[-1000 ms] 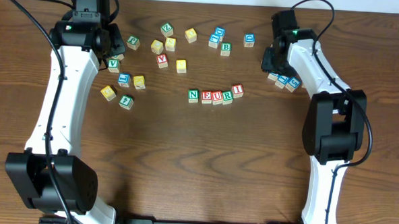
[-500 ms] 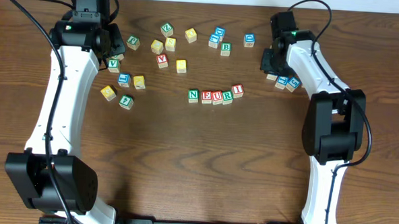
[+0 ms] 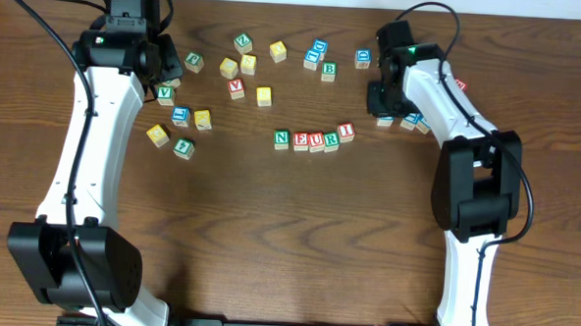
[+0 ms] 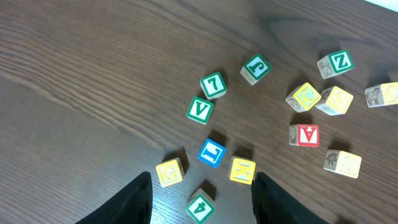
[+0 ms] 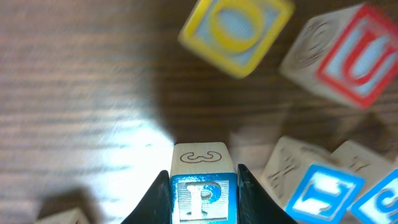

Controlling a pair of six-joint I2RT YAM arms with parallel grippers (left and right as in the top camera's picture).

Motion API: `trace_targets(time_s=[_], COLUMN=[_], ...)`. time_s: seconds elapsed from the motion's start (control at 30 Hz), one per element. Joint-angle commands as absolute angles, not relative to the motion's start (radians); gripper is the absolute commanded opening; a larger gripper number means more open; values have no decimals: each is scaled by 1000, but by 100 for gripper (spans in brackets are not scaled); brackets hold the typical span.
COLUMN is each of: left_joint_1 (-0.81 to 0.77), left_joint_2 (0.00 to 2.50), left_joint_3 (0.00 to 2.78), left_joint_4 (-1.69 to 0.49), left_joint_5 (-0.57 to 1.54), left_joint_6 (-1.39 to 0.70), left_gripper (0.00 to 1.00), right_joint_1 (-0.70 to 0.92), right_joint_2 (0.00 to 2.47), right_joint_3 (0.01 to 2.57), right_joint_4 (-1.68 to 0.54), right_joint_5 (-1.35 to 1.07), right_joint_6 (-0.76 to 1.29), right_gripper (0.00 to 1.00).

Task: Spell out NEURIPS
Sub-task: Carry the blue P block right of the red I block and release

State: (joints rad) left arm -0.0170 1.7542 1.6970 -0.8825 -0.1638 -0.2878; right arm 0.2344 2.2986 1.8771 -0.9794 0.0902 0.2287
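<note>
Squarely between the two dark fingers of the right hand [image 5: 204, 182] sits the small wooden cube with a blue P [image 5: 203, 198], clamped on both sides, right of the brown worktop's [image 3: 268, 231] middle. The NEURI row of lettered cubes [image 3: 314, 138] lies well apart, mid-worktop. The left hand [image 4: 202, 186] hangs half-open, empty.

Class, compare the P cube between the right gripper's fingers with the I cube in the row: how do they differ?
The P cube has a blue letter; the I cube has a red one. The P cube is gripped by the right gripper, while the I cube stands free at the right end of the row. Both are small wooden letter cubes.
</note>
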Motion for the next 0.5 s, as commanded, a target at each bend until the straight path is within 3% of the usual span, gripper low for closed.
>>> trace_targets(time_s=[0.0, 0.47], left_joint_1=[-17, -17], left_joint_2=[1732, 1732], left_joint_3=[1706, 1706], left_joint_4=[-886, -889], left_joint_5=[-176, -176], left_joint_6=[-293, -292], left_gripper=[50, 50], right_joint_1=[265, 330], right_joint_2=[2310, 2310], right_joint_3=[1866, 1866], right_joint_4=[-1017, -1037], right_joint_5=[46, -19], right_joint_6=[200, 200], right_gripper=[20, 23])
